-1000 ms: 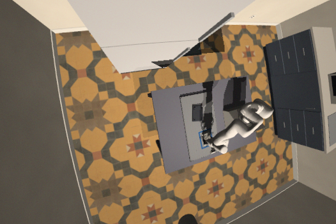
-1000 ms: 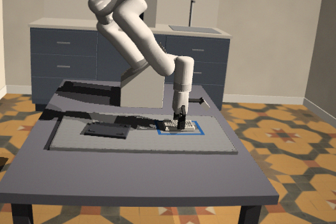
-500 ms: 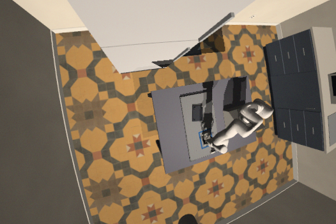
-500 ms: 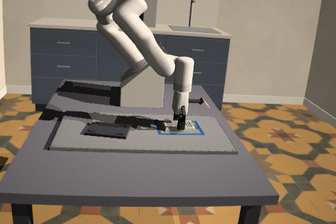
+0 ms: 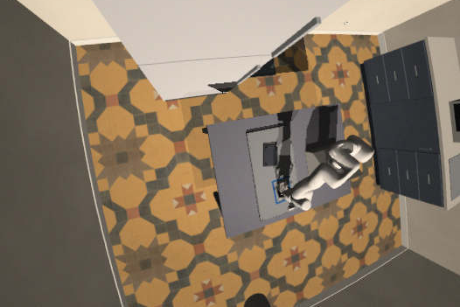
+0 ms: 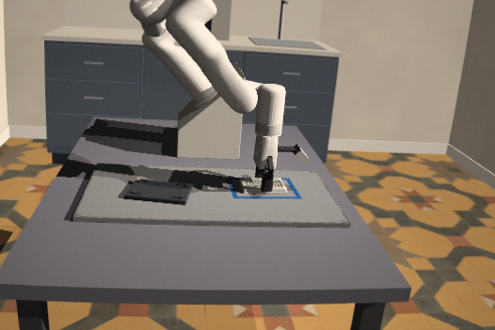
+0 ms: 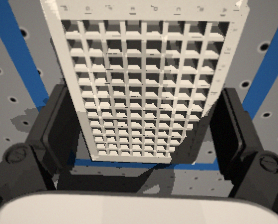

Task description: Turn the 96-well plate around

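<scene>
The fingers stand fully open, one on each long side of the plate (image 7: 145, 85) — the plate lies between them, its grid of wells facing up, and nothing is gripped. In the wrist view a narrow gap shows between each dark finger pad and the plate's white edge. The plate rests flat on the grey mat (image 6: 212, 208) inside the blue taped outline (image 6: 293, 193), which runs round it just outside the fingers. In the exterior view the arm (image 6: 198, 51) reaches straight down over this spot. The dark nest (image 6: 157, 192) sits well apart from the fingers, further along the mat on the worktop (image 6: 188, 262), with no plate in it.
</scene>
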`<state>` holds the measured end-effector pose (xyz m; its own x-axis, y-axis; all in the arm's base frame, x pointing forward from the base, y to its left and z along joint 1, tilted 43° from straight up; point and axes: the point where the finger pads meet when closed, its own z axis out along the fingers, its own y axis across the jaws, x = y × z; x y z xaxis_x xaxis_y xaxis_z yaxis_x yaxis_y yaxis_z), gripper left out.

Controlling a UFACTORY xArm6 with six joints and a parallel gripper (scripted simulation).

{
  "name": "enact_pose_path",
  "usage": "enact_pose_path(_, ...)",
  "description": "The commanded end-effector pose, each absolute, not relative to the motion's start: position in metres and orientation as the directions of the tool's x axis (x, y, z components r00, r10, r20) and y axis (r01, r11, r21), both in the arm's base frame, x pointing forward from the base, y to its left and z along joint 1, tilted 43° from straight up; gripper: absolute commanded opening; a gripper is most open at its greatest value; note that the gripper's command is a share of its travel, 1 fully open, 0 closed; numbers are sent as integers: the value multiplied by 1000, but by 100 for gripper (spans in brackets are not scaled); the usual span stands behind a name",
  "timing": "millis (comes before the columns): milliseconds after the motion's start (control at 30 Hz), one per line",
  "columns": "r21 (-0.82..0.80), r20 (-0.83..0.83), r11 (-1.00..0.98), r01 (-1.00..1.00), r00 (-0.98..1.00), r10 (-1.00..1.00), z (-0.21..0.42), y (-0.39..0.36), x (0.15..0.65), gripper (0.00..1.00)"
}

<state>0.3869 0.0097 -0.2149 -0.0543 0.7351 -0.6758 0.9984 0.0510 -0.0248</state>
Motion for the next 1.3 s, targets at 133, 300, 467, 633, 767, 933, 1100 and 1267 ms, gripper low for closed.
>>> enact_pose_path(133,-22,-675,52,998,-53,736,-214,11,388,100)
enact_pose_path(300,-22,-675,52,998,-53,736,-214,11,388,100)
enact_pose_path(467,-22,-675,52,998,-53,736,-214,11,388,100)
enact_pose_path(633,-22,-675,52,998,-53,736,-212,13,388,100)
enact_pose_path(767,-22,-675,52,998,-53,736,-204,20,388,100)
enact_pose_path(933,-22,-675,52,998,-53,736,-195,29,388,100)
enact_pose_path(1100,-22,-675,52,998,-53,736,-189,34,388,100)
enact_pose_path(1267,-22,-675,52,998,-53,736,-179,43,387,100)
